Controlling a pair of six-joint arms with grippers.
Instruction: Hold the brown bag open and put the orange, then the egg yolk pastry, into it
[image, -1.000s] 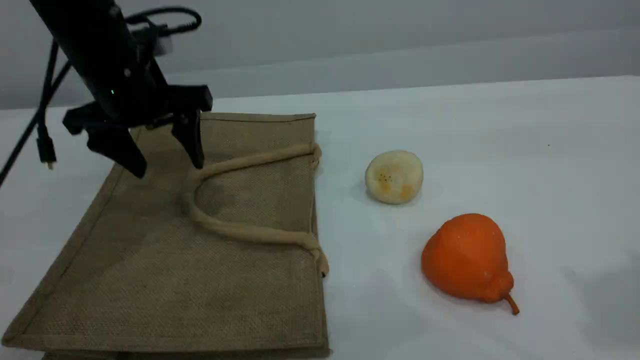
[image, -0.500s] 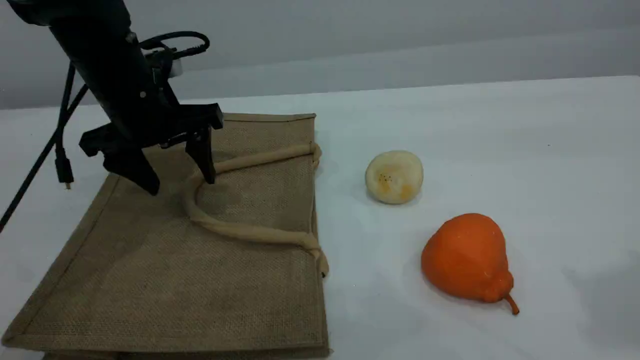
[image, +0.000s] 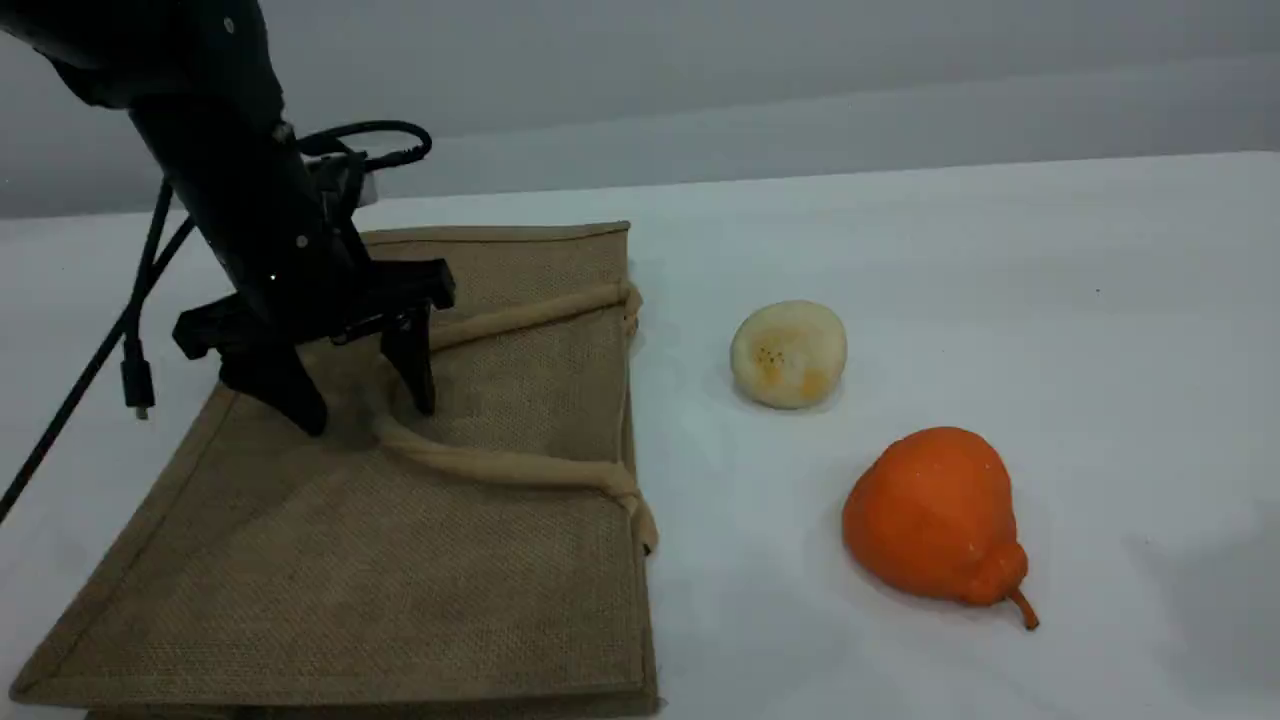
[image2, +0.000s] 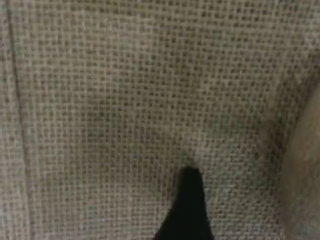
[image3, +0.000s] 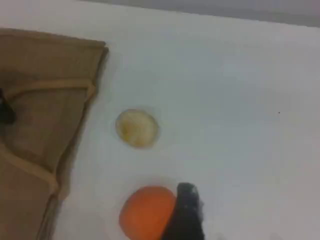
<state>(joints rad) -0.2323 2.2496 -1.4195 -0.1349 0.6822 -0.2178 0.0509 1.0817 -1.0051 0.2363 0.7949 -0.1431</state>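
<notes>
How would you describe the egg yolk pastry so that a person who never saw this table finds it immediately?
Find the brown bag lying flat on the left of the white table. Right of it lie two foods, apart; the egg yolk pastry is the one farther back. It is small, round and pale cream with yellow blotches, unlike the bigger bright orange with its stem.

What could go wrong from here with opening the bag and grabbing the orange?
The left hand stands open astride the handle on the flat brown bag; closing might pinch fabric too, or miss the handle. The orange lies on its rounded side and may roll when gripped.
</notes>
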